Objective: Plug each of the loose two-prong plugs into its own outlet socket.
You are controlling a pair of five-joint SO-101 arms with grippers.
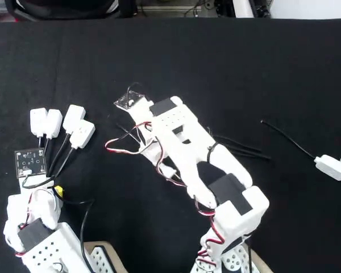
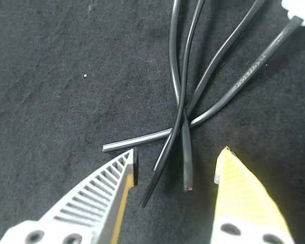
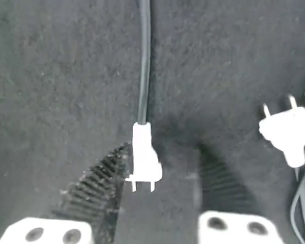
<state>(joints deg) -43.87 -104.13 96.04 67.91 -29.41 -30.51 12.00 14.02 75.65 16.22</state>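
In the right wrist view a white two-prong plug [image 3: 144,161] lies on the black cloth between my right gripper's [image 3: 162,150] dark fingers, prongs toward the camera. The gripper is open, with one finger close beside the plug. A second pronged white plug [image 3: 283,130] lies off to the side. From above, the right gripper [image 1: 128,102] sits mid-table. Several white blocks [image 1: 74,118] on black cables lie at the left; they look like the sockets. My left gripper [image 2: 178,151] is open over the cut ends of those cables [image 2: 184,122]. Another socket, with a plug [image 1: 332,166] already in it, lies at the far right.
The left arm [image 1: 37,233] stands at the near left corner, its camera board [image 1: 30,162] just below the white blocks. The right arm [image 1: 187,153] stretches diagonally across the middle. Thin black cables [image 1: 238,147] lie to its right. The cloth's far half is bare.
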